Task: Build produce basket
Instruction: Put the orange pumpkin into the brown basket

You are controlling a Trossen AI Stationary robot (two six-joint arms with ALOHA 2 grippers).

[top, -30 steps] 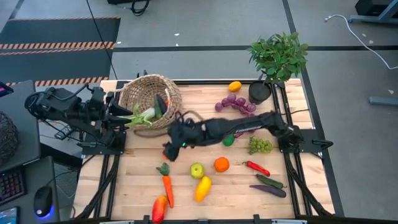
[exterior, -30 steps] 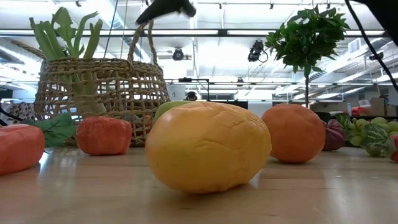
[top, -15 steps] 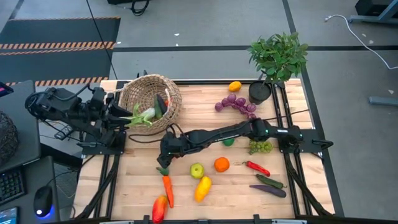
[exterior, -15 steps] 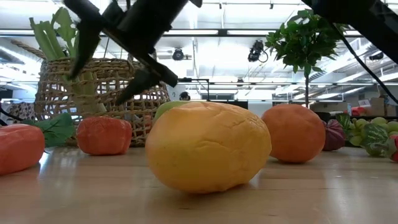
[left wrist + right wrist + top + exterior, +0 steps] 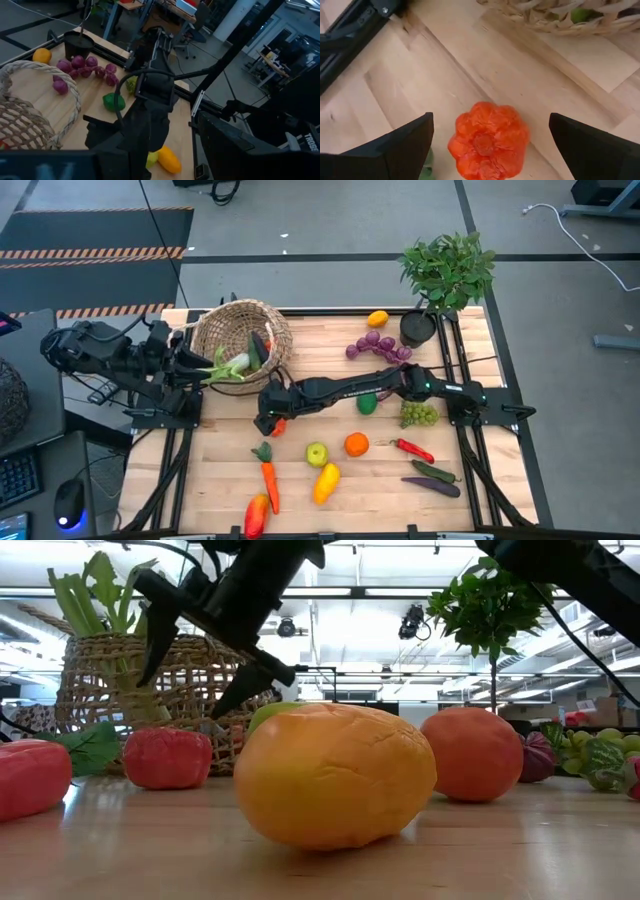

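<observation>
The tan wicker basket [image 5: 240,338] stands at the table's far left on its base, with a leek [image 5: 228,366] and other produce inside; it also shows in the low view [image 5: 160,680]. A red tomato [image 5: 487,142] rests on the wood just in front of the basket, also seen in the high view [image 5: 280,426] and the low view [image 5: 165,756]. My right gripper [image 5: 490,120] is open and hovers just above the tomato, one finger on each side, touching nothing; the low view shows the right gripper [image 5: 180,698] too. My left gripper [image 5: 190,360] waits at the table's left edge beside the basket.
Loose produce lies on the near half: carrot [image 5: 268,475], green apple [image 5: 316,453], orange [image 5: 356,444], yellow pepper [image 5: 326,482], chili [image 5: 412,450], eggplant [image 5: 430,486]. Purple grapes [image 5: 380,347], green grapes [image 5: 419,414] and a potted plant [image 5: 445,275] are on the right.
My right gripper has come down from high above the table toward the tomato in front of the basket, its arm stretching out lower across the table. It has stayed open. The tomato and basket have not moved.
</observation>
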